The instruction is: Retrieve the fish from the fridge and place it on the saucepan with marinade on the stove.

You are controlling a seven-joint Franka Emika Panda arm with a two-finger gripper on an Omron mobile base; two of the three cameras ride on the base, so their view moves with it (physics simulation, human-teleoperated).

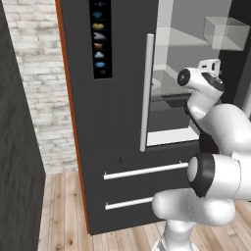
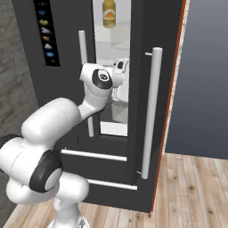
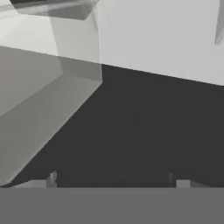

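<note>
Gripper (image 3: 111, 181) tips peek up at the bottom of my hand view, set wide apart with nothing between them, so I read it as open and empty. My arm has its hand poked into the fridge (image 1: 117, 122), through the gap where one door is swung out. From the left base view I see the hand (image 1: 208, 66) up beside a clear bin (image 1: 225, 32) on the inside of the fridge, above a white shelf (image 1: 171, 136). From the right base view I see a bottle with an orange label (image 2: 110, 12) high in the fridge, above my hand. The hand view looks at pale walls, a see-through box (image 3: 48, 87) and the dark inner face of the fridge door. I cannot spot the fish anywhere yet, so I cannot say where in the fridge it lies. I think I am at the step of opening the fridge door wider. Next I would need to push the door further open from the inside, and once the small green fish shows, come down over it and close on it.
</note>
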